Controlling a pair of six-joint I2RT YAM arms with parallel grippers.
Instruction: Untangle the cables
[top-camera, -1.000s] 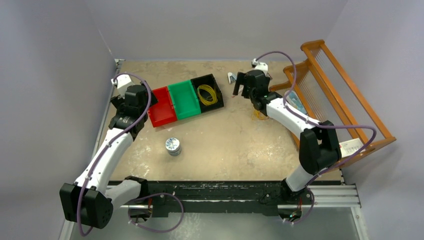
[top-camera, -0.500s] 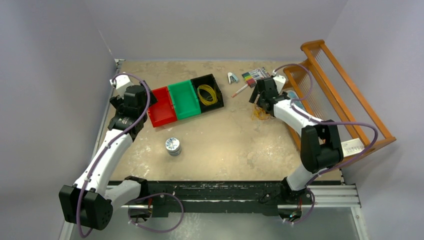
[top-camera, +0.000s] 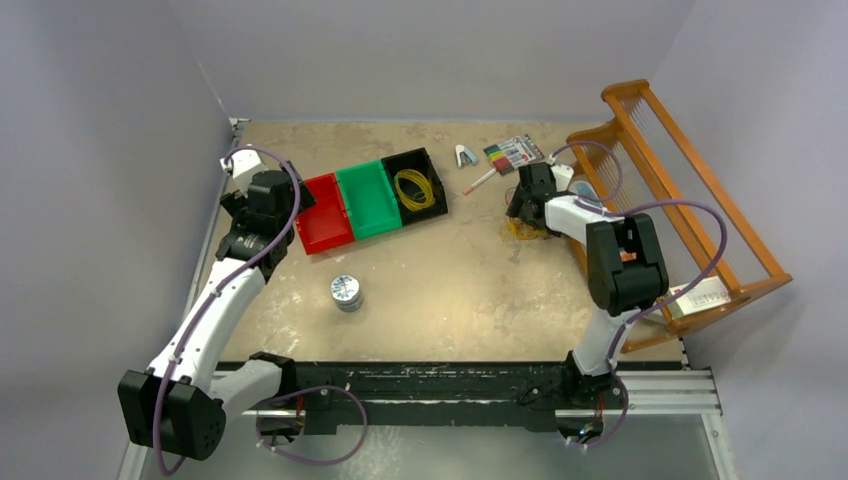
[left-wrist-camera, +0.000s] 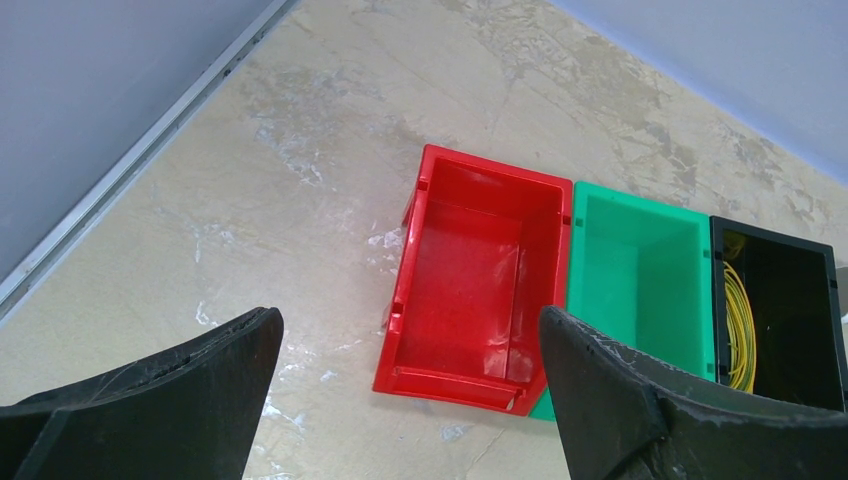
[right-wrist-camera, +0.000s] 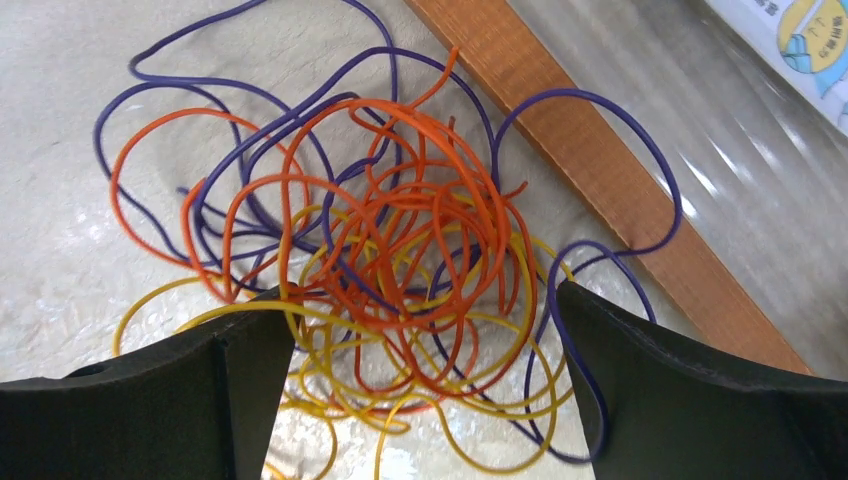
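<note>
A tangle of orange, yellow and dark purple cables (right-wrist-camera: 400, 260) lies on the table beside the wooden rack; in the top view it shows as a small clump (top-camera: 524, 231) under the right wrist. My right gripper (right-wrist-camera: 425, 370) is open, its jaws standing on either side of the tangle just above it. A coil of yellow cable (top-camera: 417, 188) lies in the black bin (top-camera: 437, 170), also seen in the left wrist view (left-wrist-camera: 741, 320). My left gripper (left-wrist-camera: 410, 360) is open and empty above the table near the red bin (left-wrist-camera: 480, 290).
Red (top-camera: 322, 212), green (top-camera: 366, 199) and black bins sit in a row. A wooden rack (top-camera: 690, 190) stands at the right. A marker pack (top-camera: 514, 152), a loose pen (top-camera: 478, 181) and a small clip (top-camera: 465, 156) lie at the back. A round tin (top-camera: 347, 292) stands mid-table.
My right arm has swung from near the back centre to the right and down over the cable tangle. The left arm has not moved.
</note>
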